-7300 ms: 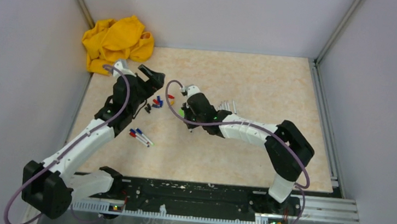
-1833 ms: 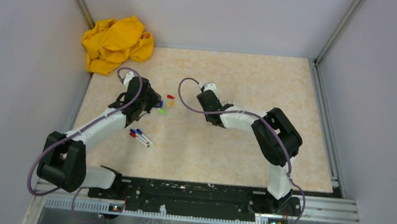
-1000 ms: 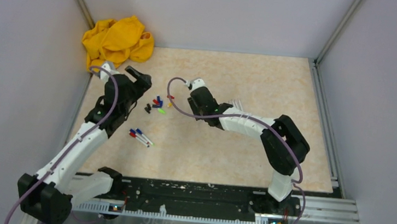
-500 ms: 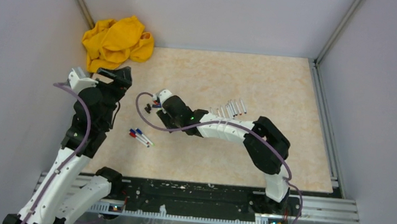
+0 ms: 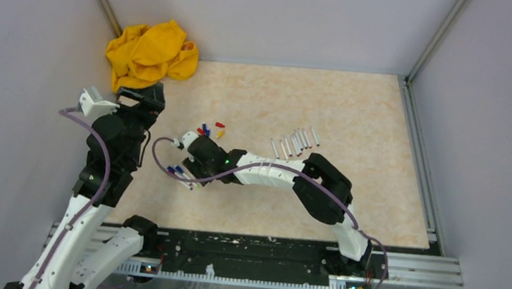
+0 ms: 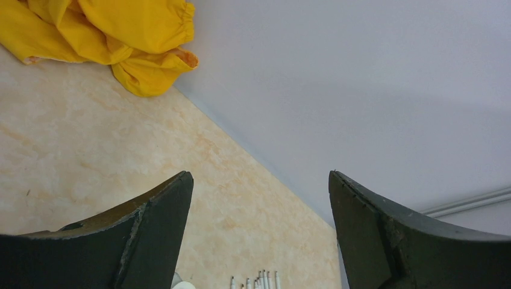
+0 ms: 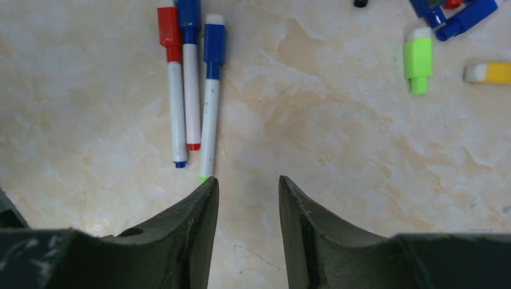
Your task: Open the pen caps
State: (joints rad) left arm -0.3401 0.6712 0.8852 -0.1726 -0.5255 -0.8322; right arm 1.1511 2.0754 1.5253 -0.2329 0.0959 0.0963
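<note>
My right arm (image 5: 264,172) has swung left, off the loose caps (image 5: 205,130), and now hangs over three markers (image 7: 191,90) whose caps (image 7: 214,42) are on, one red, two blue. Its jaws stand part-spread, empty. The left arm (image 5: 115,145) has drawn back, jaws wide, holding nothing. So three pulls remain, I judge.

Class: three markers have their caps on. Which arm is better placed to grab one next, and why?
Right. The right tool hangs open close by the three capped markers; the left tool is raised, open, facing the wall near the yellow cloth.
</note>
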